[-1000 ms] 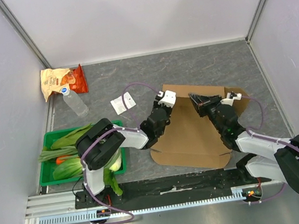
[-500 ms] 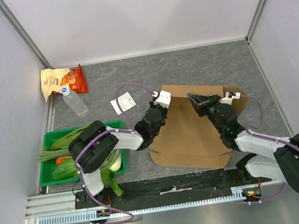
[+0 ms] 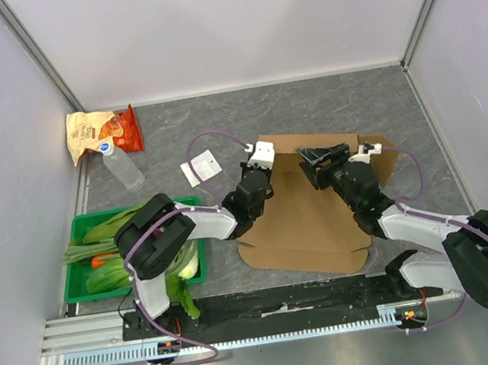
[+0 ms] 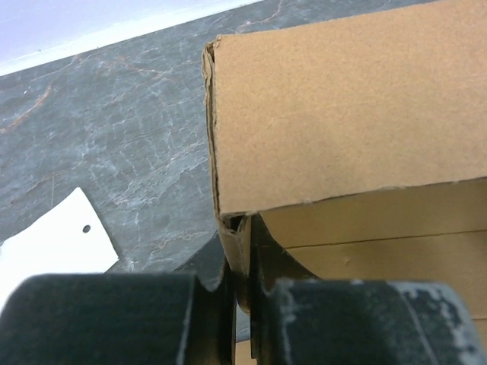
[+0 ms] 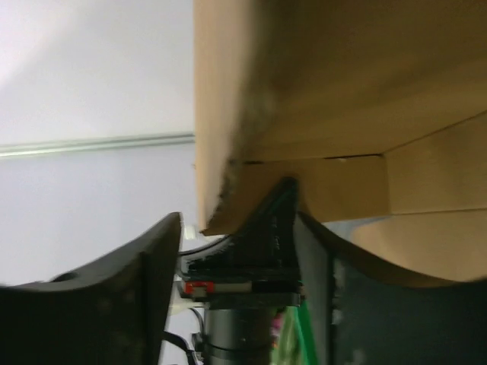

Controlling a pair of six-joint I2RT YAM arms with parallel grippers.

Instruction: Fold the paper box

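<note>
The brown paper box (image 3: 305, 219) lies partly folded in the middle of the table, with its back wall raised. My left gripper (image 3: 259, 169) is at the box's left side. In the left wrist view the left gripper (image 4: 242, 262) is shut on the thin edge of a raised side flap of the paper box (image 4: 342, 114). My right gripper (image 3: 312, 156) reaches over the back wall from the right. In the right wrist view the right gripper (image 5: 242, 220) is open, and a corner of the paper box (image 5: 304, 91) sits loosely between its spread jaws.
A green crate (image 3: 77, 295) of vegetables stands at the left near edge. A water bottle (image 3: 122, 168) and an orange-and-tan snack bag (image 3: 99, 133) lie at the back left. A small white card (image 3: 201, 168) lies just left of the box, close to my left gripper.
My left gripper has closed on the box's left flap. My right gripper has let go and opened, shifting slightly left along the back wall.
</note>
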